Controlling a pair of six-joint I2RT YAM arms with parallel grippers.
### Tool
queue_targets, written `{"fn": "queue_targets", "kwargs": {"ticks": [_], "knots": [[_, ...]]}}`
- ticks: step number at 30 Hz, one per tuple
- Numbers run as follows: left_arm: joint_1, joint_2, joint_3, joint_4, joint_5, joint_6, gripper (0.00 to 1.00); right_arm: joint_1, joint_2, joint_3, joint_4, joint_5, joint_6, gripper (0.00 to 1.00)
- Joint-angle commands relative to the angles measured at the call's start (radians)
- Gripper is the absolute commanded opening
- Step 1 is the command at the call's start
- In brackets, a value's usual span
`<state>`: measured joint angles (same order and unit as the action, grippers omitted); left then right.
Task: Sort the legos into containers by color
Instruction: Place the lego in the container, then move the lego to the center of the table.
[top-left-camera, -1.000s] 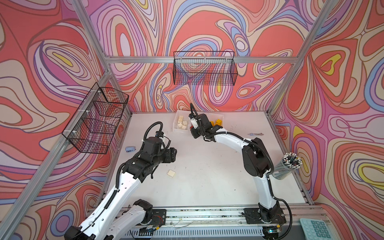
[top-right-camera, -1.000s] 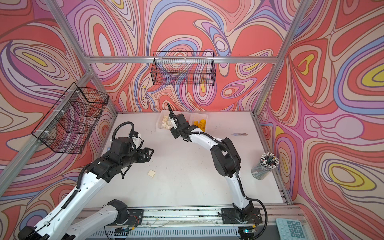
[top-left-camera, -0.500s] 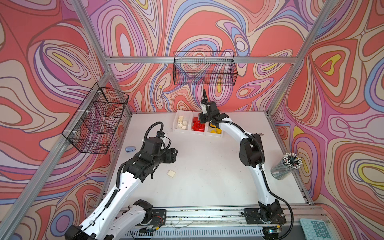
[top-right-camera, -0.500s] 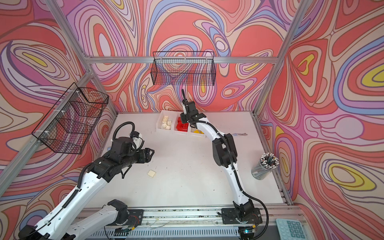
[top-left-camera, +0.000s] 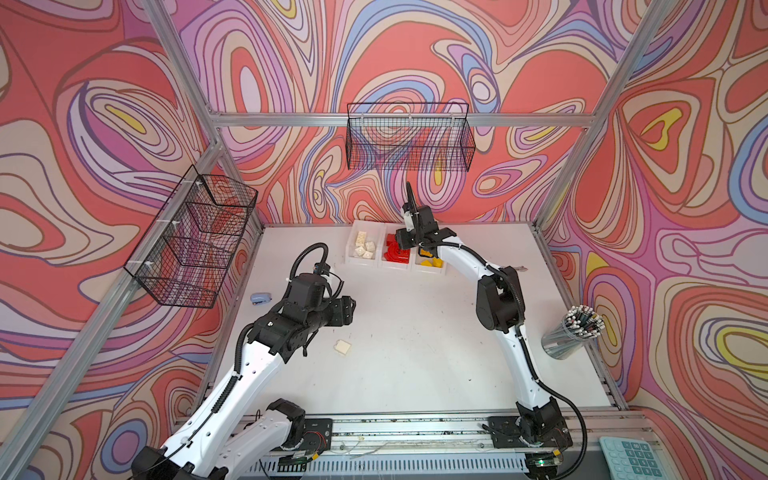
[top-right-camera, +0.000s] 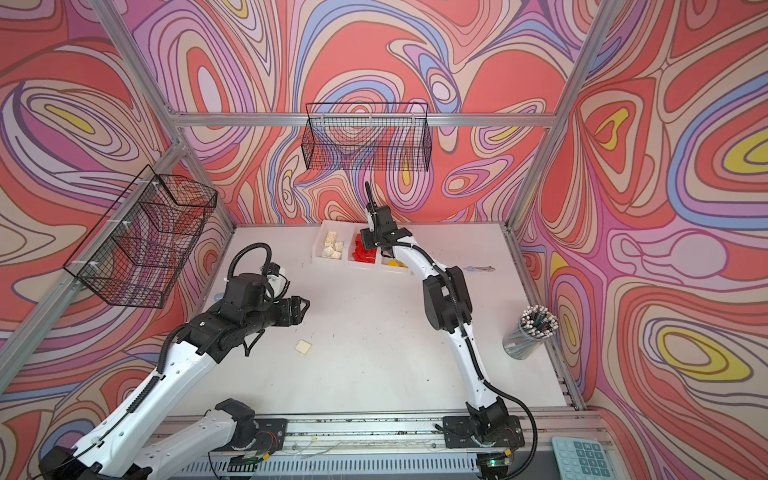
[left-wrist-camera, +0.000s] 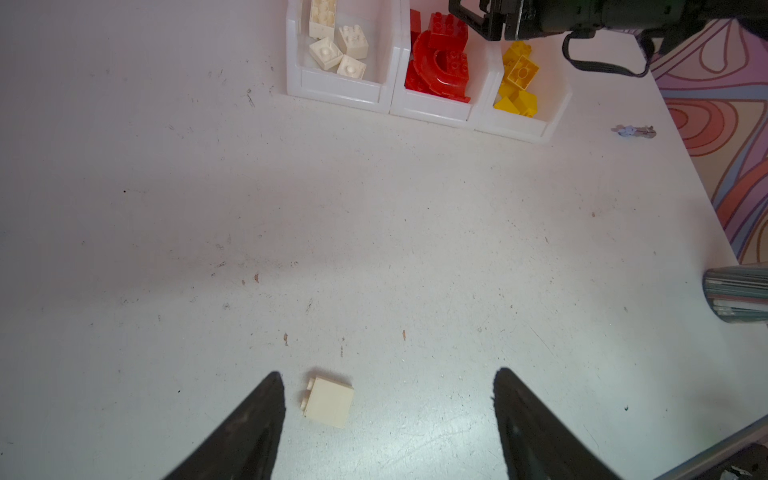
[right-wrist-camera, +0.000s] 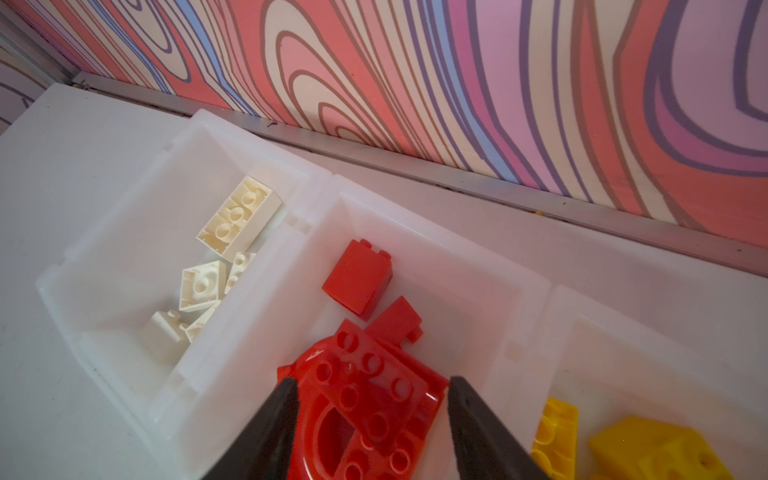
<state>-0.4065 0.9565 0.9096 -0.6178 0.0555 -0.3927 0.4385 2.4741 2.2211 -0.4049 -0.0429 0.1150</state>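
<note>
1. In both top views, the containers (top-left-camera: 360, 263) are seen in a row just above centre, holding white, red and yellow legos (left-wrist-camera: 440, 62) apart by colour.
2. The right gripper (right-wrist-camera: 370, 390) is held over the middle bin (left-wrist-camera: 432, 109), jaws parted, nothing gripped.
3. One white brick (top-left-camera: 343, 347) lies on the table (top-left-camera: 415, 353), left of centre, below the open, empty left gripper (left-wrist-camera: 388, 372).
4. The last pick is judged to be still ahead. The jaws must be centred over that brick, lowered and closed.

Bright, diffuse light; faint soft shadows on counter (left-wrist-camera: 374, 208). Top views bend at edges. Right wrist view soft close up.
</note>
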Motion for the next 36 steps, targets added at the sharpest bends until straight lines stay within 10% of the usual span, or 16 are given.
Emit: {"fn": "queue_targets", "kwargs": {"ticks": [1,22,36], "knots": [[0.002,0.002,0.006,-0.031,0.023,-0.015,0.79,-0.002,-0.043,-0.016,0.005,-0.008,-0.015,0.69],[-0.067,-0.064,-0.125,-0.287,-0.094,-0.334,0.70,0.003,-0.659,-0.752,0.402,-0.154,0.138,0.77],[-0.215,0.019,-0.351,-0.045,-0.153,-0.552,0.81,0.013,-0.998,-1.061,0.496,-0.170,0.190,0.77]]}}
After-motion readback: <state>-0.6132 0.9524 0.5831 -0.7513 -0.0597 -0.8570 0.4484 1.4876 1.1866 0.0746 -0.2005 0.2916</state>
